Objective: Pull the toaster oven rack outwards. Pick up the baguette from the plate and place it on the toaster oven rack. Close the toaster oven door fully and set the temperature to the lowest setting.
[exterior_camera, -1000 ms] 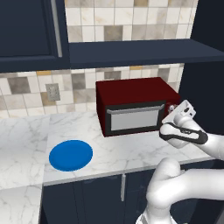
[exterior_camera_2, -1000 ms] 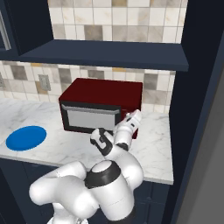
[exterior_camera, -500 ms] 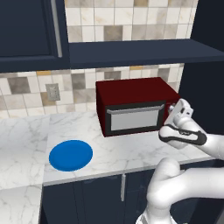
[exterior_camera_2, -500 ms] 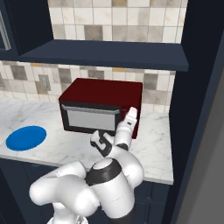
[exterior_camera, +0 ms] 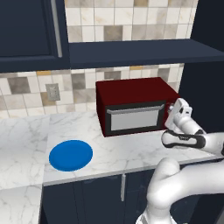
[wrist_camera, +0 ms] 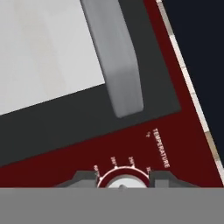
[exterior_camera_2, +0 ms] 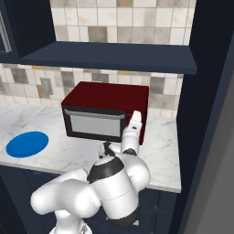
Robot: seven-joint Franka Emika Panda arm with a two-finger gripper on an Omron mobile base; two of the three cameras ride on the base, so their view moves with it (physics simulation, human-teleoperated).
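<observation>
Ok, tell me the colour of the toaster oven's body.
Dark red; the toaster oven shows it best in the left base view.

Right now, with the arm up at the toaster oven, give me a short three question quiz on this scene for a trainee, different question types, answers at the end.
1. True or false: the toaster oven door is shut.
2. In the hand view, which lies between the fingertips of the gripper? A) the door's handle bar B) the knob marked TEMPERATURE C) the plate
3. Fill in: on the counter, the plate lies to the ____ of the toaster oven in both base views.

Key: 1 true. 2 B. 3 left.
</observation>
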